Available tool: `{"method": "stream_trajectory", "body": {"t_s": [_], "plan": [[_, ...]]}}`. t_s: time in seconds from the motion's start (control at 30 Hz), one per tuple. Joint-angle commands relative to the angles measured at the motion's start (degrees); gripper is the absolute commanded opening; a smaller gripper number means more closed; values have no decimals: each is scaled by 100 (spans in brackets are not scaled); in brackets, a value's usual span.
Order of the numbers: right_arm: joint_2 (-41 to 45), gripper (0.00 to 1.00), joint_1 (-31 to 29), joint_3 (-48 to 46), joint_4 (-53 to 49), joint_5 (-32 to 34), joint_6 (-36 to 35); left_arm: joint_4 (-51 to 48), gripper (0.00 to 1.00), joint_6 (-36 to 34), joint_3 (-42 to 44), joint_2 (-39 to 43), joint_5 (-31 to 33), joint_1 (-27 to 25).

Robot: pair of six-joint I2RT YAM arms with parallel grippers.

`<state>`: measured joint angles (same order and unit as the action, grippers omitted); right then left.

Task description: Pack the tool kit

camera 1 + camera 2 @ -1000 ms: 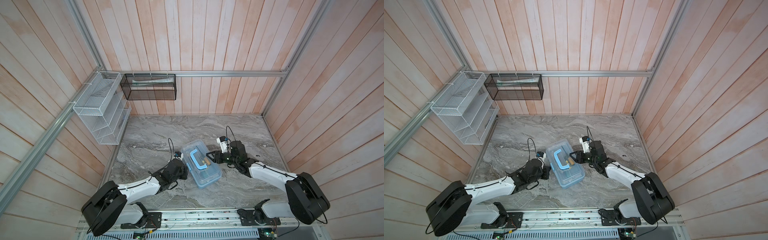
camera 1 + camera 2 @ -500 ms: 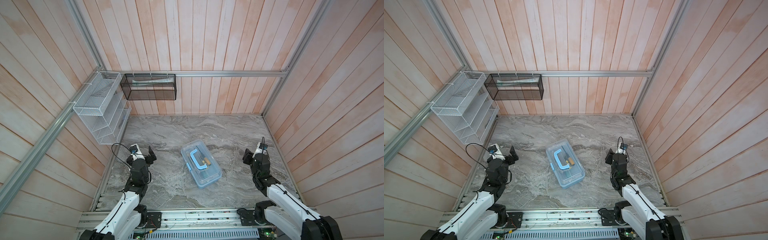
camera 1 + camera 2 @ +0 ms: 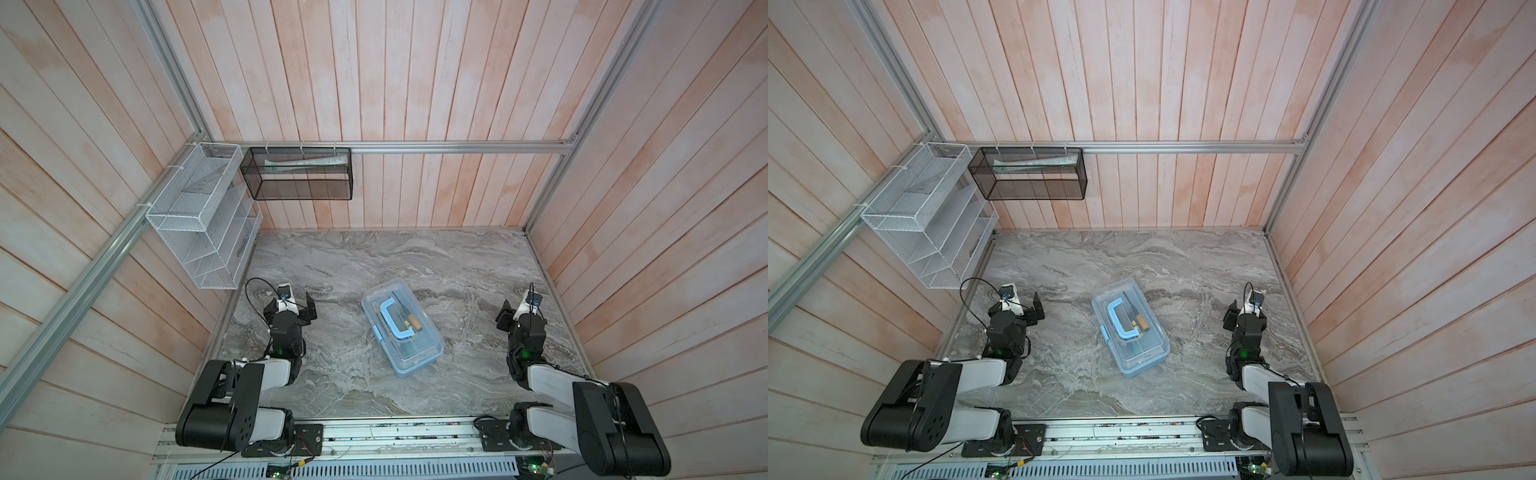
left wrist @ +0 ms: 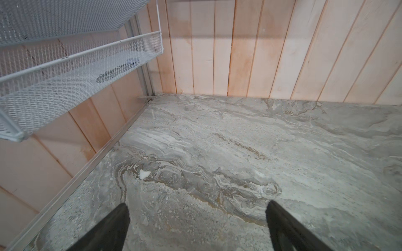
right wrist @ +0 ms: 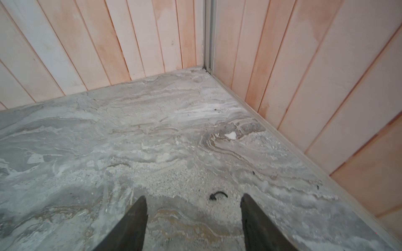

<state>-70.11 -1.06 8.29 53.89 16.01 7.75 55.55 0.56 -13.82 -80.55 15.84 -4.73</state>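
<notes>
Both top views show the blue box (image 3: 401,328) (image 3: 1130,328) in the middle of the gray table (image 3: 457,270). It sits a bit crooked. Its clear lid (image 3: 415,345) looks shut, and the blue handle (image 3: 392,318) lies flat on top. Some tools (image 3: 413,322) show through the lid. I can see no tools left out on the table.

A second ago both arms were right up against the box, one on each side. Now they have pulled back. The left gripper (image 3: 289,305) is over by the left wall, under the white rack (image 3: 199,232). The right gripper (image 3: 519,311) is over by the right wall. Both are well away from the box, and the box has not moved.

The left wrist view shows the left gripper (image 4: 195,206) with its two fingers far apart and only bare table between them. The right wrist view shows the right gripper (image 5: 193,196) with its fingers apart too, and it holds nothing. A tiny black bit (image 5: 218,194) lies on the table near it. I cannot tell what it is.

I think the packing is done, since the arms have let go and moved off. The black basket (image 3: 299,174) on the back wall plays no part.
</notes>
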Motion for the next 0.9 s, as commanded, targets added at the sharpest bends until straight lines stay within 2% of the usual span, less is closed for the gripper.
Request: {"method": "stream_trajectory", "body": {"t_s": [0.0, 0.1, 0.17, 0.2, 0.23, 0.27, 0.3, 0.33, 0.37, 0.4, 0.47, 0.6, 0.87], "plan": [[-128, 66, 26, -293, 1634, -427, -480, 768, 100, -132, -166, -441, -726, 174], [-432, 65, 14, -374, 2058, -532, -602, 1294, 100, -43, -140, -907, -1070, 359], [-678, 66, 18, -350, 2239, -462, -612, 681, 100, 74, -315, -758, -1339, 498], [-961, 67, 27, -315, 2446, -471, -610, 804, 100, 110, -275, -789, -1463, 575], [-1401, 75, 28, -248, 2718, -557, -636, 877, 100, 103, -268, -820, -1456, 583], [-1901, 97, 31, -96, 3137, -656, -680, 827, 100, 103, -275, -794, -1456, 579], [-2164, 98, -80, 77, 3257, -626, -858, 743, 100, 98, -289, -768, -1466, 579], [-1817, 98, -148, 279, 2243, -503, -890, 797, 100, 102, -276, -780, -1460, 579], [-1587, 98, -12, 470, 1482, -774, -776, 810, 100, 93, -274, -780, -1454, 579], [-1696, 98, 103, 449, 1739, -1020, -748, 771, 100, 86, -286, -774, -1461, 584], [-1933, 98, 99, 318, 2379, -921, -694, 782, 100, 89, -279, -771, -1462, 579], [-1697, 98, 100, 515, 1598, -960, -713, 779, 100, 91, -285, -777, -1460, 579], [-1725, 98, 106, 496, 1692, -942, -704, 779, 100, 90, -285, -778, -1460, 579]]}}
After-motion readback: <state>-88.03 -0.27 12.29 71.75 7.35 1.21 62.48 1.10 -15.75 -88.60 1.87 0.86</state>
